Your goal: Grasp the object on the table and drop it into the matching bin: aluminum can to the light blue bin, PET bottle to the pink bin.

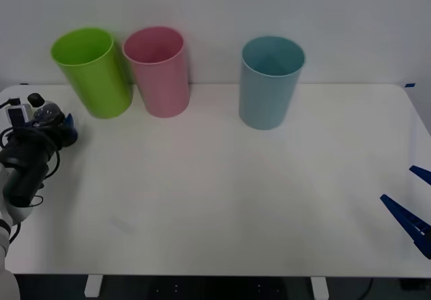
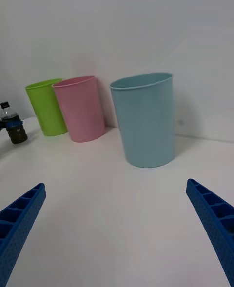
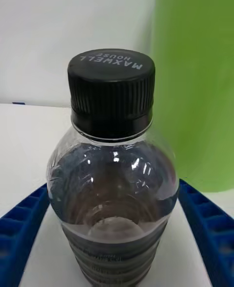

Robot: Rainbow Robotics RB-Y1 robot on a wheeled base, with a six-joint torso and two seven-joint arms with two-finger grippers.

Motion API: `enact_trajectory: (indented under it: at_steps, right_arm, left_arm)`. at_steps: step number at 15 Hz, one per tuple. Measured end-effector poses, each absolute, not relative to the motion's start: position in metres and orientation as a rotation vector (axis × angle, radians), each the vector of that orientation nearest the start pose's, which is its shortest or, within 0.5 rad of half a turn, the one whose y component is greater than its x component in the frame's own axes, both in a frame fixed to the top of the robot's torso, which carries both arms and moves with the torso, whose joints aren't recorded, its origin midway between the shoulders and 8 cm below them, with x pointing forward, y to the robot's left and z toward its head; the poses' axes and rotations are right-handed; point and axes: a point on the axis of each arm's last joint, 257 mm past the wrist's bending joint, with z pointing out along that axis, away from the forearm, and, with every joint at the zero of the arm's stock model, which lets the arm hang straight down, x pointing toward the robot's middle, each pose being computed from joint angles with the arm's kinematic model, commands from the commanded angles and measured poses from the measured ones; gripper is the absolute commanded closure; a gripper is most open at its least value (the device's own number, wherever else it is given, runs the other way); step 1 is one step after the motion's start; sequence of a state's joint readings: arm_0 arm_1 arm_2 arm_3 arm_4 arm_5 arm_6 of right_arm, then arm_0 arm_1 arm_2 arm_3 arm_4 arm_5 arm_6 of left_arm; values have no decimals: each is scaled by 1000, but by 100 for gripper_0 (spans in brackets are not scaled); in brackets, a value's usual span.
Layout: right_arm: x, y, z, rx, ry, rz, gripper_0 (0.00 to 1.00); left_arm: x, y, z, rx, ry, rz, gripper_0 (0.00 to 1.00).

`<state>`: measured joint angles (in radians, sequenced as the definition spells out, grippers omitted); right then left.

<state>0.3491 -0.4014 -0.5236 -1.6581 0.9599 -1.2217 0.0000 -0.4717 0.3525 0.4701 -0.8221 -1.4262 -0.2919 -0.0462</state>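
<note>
The PET bottle [image 1: 46, 114], small with a dark body, clear shoulder and black cap, stands upright at the far left of the white table [image 1: 222, 199], just in front of the lime green bin. My left gripper [image 1: 55, 123] is open around the bottle's body, one blue finger [image 3: 24, 219] on each side of the bottle [image 3: 114, 180]. From the right wrist, the bottle [image 2: 14, 130] appears far off with its base at table level. The pink bin [image 1: 161, 77] stands at the back, left of centre, and the light blue bin [image 1: 269, 87] near the middle. My right gripper [image 1: 412, 199] hangs open at the table's right front edge.
A lime green bin [image 1: 97, 77] stands at the back left, touching the pink bin [image 2: 83, 109] and close behind the bottle. The light blue bin [image 2: 146, 121] stands apart from both. A wide stretch of bare tabletop lies between the two arms.
</note>
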Motion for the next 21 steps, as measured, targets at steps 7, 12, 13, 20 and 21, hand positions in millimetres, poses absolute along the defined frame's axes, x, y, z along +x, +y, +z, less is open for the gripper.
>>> enact_trajectory:
  at_steps: [7, 12, 13, 20, 21]
  right_arm:
    - [342, -330, -169, -465, 1441, 567, 0]
    - [342, -330, -169, -465, 1441, 567, 0]
    - [342, -330, -169, -465, 1441, 567, 0]
    - [342, -330, -169, -465, 1441, 567, 0]
    - [342, -330, -169, -465, 1441, 567, 0]
  left_arm:
    - [623, 453, -252, -146, 1726, 58, 100]
    - [618, 447, -254, -116, 1729, 1, 100]
    - [616, 445, -256, -106, 1733, -12, 100]
    - [596, 433, -241, -37, 1685, -125, 100]
    - [593, 428, -237, -26, 1670, -142, 100]
